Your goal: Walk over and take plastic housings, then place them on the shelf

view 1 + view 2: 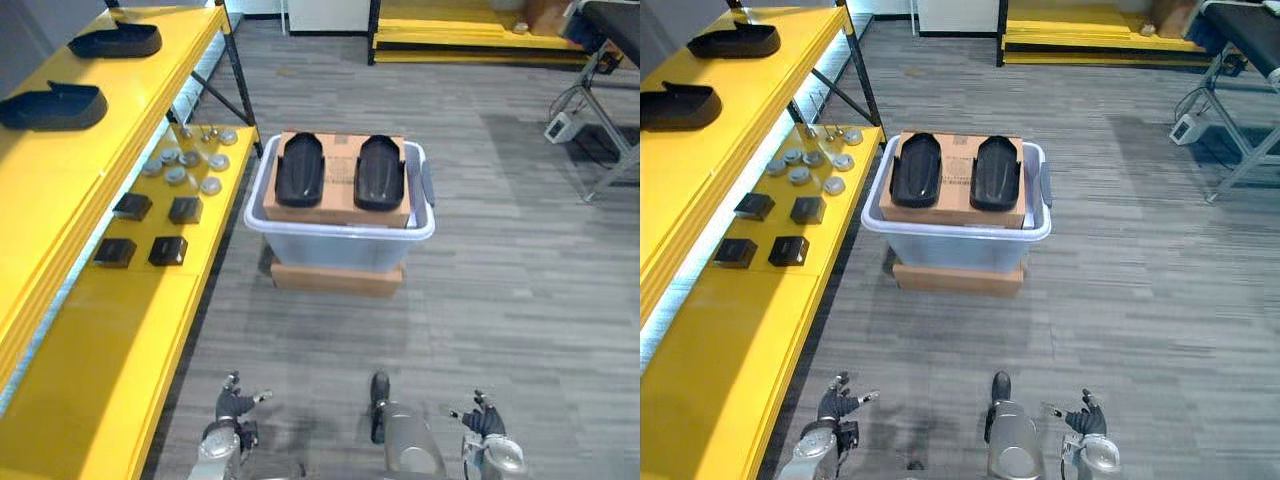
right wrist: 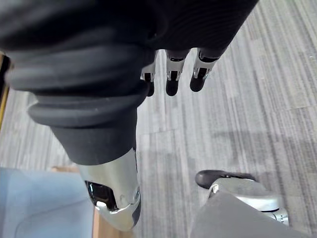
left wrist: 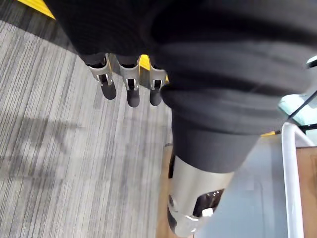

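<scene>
- Two black plastic housings, one [image 1: 299, 168] beside the other [image 1: 381, 172], lay hollow side up on a cardboard box [image 1: 336, 212] that sat in the mouth of a pale plastic bin [image 1: 340, 250]. The box raised them to the bin's rim, probably so that a hand could get at them from above.
- The bin itself stood on a flat cardboard slab [image 1: 335, 278] on the grey floor [image 1: 500, 260], just beside the yellow shelf [image 1: 150, 100], which kept the carry short.
- Two similar housings, one [image 1: 116, 41] and another [image 1: 52, 106], lay apart on the shelf's upper tier, with bare yellow surface nearer the robot for more.
- The lower tier carried a cluster of metal discs [image 1: 190, 165] and four small black blocks [image 1: 186, 209], so I judged the upper tier the likelier place.
- The left hand [image 1: 232, 408] and the right hand [image 1: 483, 420] hung low at the near edge of the head views, well apart from the bin.
- In the wrist views the left fingers [image 3: 129, 91] and right fingers [image 2: 171, 82] were straight and slack over the floor, holding nothing.
- I judged the step in hand to be the walk up to the bin, with no grasp begun.
</scene>
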You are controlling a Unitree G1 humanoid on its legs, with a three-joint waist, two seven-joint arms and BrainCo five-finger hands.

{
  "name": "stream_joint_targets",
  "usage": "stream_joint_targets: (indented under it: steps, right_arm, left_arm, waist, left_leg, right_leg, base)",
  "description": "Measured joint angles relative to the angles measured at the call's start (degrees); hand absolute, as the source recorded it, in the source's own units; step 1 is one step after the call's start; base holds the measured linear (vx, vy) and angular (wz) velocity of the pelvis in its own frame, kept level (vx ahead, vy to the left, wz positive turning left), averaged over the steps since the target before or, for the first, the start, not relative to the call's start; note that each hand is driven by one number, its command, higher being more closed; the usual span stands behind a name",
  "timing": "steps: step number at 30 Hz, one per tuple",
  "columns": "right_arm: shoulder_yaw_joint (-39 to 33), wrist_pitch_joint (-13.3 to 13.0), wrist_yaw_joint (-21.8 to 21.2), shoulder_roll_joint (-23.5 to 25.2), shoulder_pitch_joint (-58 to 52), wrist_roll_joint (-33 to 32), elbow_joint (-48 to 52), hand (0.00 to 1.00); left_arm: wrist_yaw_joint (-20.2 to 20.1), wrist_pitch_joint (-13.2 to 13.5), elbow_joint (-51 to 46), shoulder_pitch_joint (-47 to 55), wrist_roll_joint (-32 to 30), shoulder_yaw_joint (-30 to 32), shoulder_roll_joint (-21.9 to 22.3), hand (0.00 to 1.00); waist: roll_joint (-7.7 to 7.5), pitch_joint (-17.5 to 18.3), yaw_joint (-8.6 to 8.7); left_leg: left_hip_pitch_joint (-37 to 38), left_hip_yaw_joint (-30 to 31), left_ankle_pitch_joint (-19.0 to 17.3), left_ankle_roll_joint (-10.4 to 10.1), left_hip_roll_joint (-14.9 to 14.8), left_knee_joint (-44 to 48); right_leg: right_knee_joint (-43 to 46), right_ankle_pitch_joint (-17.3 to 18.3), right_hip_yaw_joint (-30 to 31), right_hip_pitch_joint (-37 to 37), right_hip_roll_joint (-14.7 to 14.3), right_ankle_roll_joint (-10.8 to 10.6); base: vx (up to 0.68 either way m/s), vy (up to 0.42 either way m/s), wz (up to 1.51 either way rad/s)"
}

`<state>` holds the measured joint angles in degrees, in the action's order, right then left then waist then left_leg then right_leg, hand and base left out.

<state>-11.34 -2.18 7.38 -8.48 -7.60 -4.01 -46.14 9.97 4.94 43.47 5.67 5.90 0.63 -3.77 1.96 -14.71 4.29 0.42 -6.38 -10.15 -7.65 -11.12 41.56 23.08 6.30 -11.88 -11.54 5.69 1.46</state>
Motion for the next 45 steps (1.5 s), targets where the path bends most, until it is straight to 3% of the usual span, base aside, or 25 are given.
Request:
stream_joint_targets:
  steps: [1, 3, 5, 7, 8, 9, 10, 11, 13, 15, 24, 28, 33, 39, 44, 45]
  right_arm:
    - [-0.1, 0.0, 0.2, 0.2, -0.8, -0.4, 0.2, 0.00]
    - [-1.3, -0.2, 0.2, 0.7, -0.6, -1.2, 0.2, 0.00]
    - [-2.4, -0.3, 0.2, 0.8, -0.4, -1.9, 0.3, 0.00]
    - [-3.5, -0.3, 0.2, 0.9, -0.2, -2.2, 0.2, 0.00]
    - [-4.2, -0.3, 0.3, 0.9, -0.2, -2.2, 0.2, 0.00]
    - [-4.5, -0.3, 0.4, 0.7, -0.3, -2.2, 0.2, 0.00]
    - [-4.6, -0.4, 0.4, 0.1, -0.6, -2.2, 0.1, 0.00]
    - [-4.6, -0.3, 0.5, 0.3, -0.6, -2.2, -0.1, 0.00]
    - [-4.6, -0.2, 1.0, 1.6, -1.3, -2.3, 0.2, 0.00]
    - [-4.6, -0.5, 1.3, 1.8, -1.2, -2.4, 0.5, 0.00]
    - [-11.7, -1.3, 2.8, 1.8, -1.5, -5.1, 8.6, 0.00]
    - [-17.1, -1.4, 5.3, 1.8, -2.6, -6.2, 22.5, 0.00]
    - [-21.8, -2.9, 9.1, 1.7, -2.6, -6.7, 38.5, 0.00]
    - [-15.2, -4.2, 10.6, -1.5, 3.3, -0.9, 45.1, 0.00]
    - [-6.6, -3.8, 11.1, -5.1, 11.9, 4.8, 38.3, 0.00]
    - [-5.5, -3.6, 11.1, -5.5, 13.9, 5.7, 35.5, 0.00]
  left_arm:
    - [0.0, 0.0, -0.1, 0.2, 0.0, 0.0, 0.5, 0.00]
    - [0.0, 0.0, 0.0, 0.5, 0.1, 0.0, 1.0, 0.00]
    - [0.0, 0.0, -0.2, 0.9, 0.1, 0.0, 1.4, 0.00]
    - [0.0, 0.0, -0.2, 0.6, 0.2, 0.1, 1.4, 0.00]
    - [0.0, 0.0, -0.2, 0.6, 0.2, 0.1, 1.4, 0.00]
    - [0.0, 0.0, -0.2, 0.6, 0.3, 0.0, 1.5, 0.00]
    - [0.0, 0.0, -0.2, 0.8, 0.3, 0.0, 1.7, 0.00]
    - [0.0, -0.1, 0.0, 0.7, 0.3, 0.0, 1.5, 0.00]
    - [-0.1, 0.0, -0.5, 0.3, 0.2, 0.0, 0.2, 0.00]
    - [-0.1, -0.1, -0.4, 0.8, 0.2, -0.2, -0.5, 0.00]
    - [-0.1, -0.1, -0.6, 1.2, 0.1, -0.5, -2.1, 0.00]
    - [-1.2, -0.1, -1.4, 1.4, 0.0, -0.8, -2.2, 0.00]
    - [-1.2, 0.0, -2.5, 2.7, -0.6, -2.0, -2.2, 0.00]
    - [-1.6, 0.1, -2.5, 4.3, -2.1, -4.3, -2.1, 0.00]
    - [-2.3, 0.6, -2.5, 4.4, -2.1, -5.8, -2.1, 0.00]
    - [-2.3, 0.6, -2.5, 4.5, -2.1, -6.0, -2.2, 0.00]
  waist:
    - [0.64, -0.1, -0.41]
    - [0.44, -0.2, -0.62]
    - [0.41, -0.1, -1.16]
    - [0.48, -0.1, -1.82]
    - [0.58, 0.0, -1.83]
    - [1.28, 0.2, -1.78]
    - [3.41, 0.6, -1.73]
    - [3.11, 0.7, -1.73]
    - [-0.12, 1.6, -1.91]
    - [-0.98, 2.1, -1.91]
    - [0.10, 3.3, -1.35]
    - [-0.40, 4.3, -0.01]
    - [-1.03, 5.5, 0.18]
    - [-1.02, 5.5, -0.08]
    - [-0.98, 5.5, -0.66]
    - [-0.94, 5.5, -1.51]
  left_leg:
    - [-3.0, -2.5, -0.9, 1.1, -3.1, 7.9]
    - [-4.9, -5.5, -2.1, 2.9, -3.8, 7.8]
    - [-6.1, -6.4, -2.5, 3.2, -1.7, -4.0]
    - [-6.6, -2.8, -1.8, 2.2, 1.1, -16.4]
    - [-6.5, -0.2, 0.3, 0.7, 2.5, -23.7]
    - [-6.4, 0.2, 5.0, 0.2, 2.7, -27.6]
    - [-6.2, 0.4, 11.1, 1.9, 1.5, -29.4]
    - [-5.4, 0.1, 10.0, 2.8, 1.6, -29.6]
    - [-3.5, -1.5, 10.5, 3.2, 4.3, -33.4]
    - [-2.1, -2.4, 10.6, 3.5, 5.8, -35.6]
    - [1.3, -5.8, 11.1, 4.4, 7.4, -42.1]
    - [1.4, -6.2, 11.1, 4.4, 7.4, -43.7]
    - [1.4, -5.8, 11.1, 4.4, 7.3, -43.8]
    - [1.2, -4.4, 11.4, 4.3, 7.2, -44.4]
    - [-1.3, -1.4, 14.7, 4.7, 7.6, -46.9]
    - [-1.7, -0.8, 15.0, 4.8, 7.8, -46.9]
  right_leg:
    - [-2.1, 0.6, -0.8, 3.8, -1.4, 0.7]
    - [-5.1, 0.2, -1.1, 7.6, -1.6, 0.9]
    - [-8.2, -0.2, 0.0, 10.6, -1.2, 0.8]
    - [-9.2, -0.3, 1.1, 11.5, -0.8, 0.5]
    - [-9.7, 0.1, 1.6, 12.2, -0.7, -0.6]
    - [-9.8, 0.5, 2.0, 12.7, -1.2, -1.3]
    - [-9.8, 1.3, 2.5, 13.4, -2.8, -2.6]
    - [-9.7, 1.8, 2.6, 13.6, -2.7, -3.2]
    - [-10.4, 2.5, 3.8, 13.8, -0.1, -4.6]
    - [-11.6, 2.2, 4.5, 14.1, 1.1, -5.5]
    - [-15.2, 1.7, 7.3, 14.2, 1.6, -6.5]
    - [-16.4, 1.6, 7.4, 14.3, 1.3, -6.5]
    - [-16.8, 1.6, 7.2, 14.6, 1.1, -6.5]
    - [-17.4, 1.6, 6.3, 15.1, 1.0, -6.5]
    - [-17.7, 0.5, 3.6, 13.1, 1.1, -6.4]
    - [-18.3, 0.0, 2.8, 13.4, 1.1, -6.4]
  base:
    - [0.44, -0.256, 0.18]
    - [0.31, -0.136, -0.07]
    - [0.30, -0.033, -0.25]
    - [0.28, 0.049, -0.34]
    - [0.27, 0.112, -0.20]
    - [0.33, 0.179, -0.27]
    - [0.26, 0.199, -0.20]
    - [0.21, 0.198, -0.08]
    - [0.15, 0.160, -0.04]
    - [0.13, 0.122, -0.18]
    - [0.09, 0.035, -0.19]
    - [0.11, -0.020, -0.06]
    - [0.09, -0.016, 0.01]
    - [0.01, -0.009, 0.10]
    - [-0.07, -0.002, 0.31]
    - [-0.06, 0.007, 0.22]
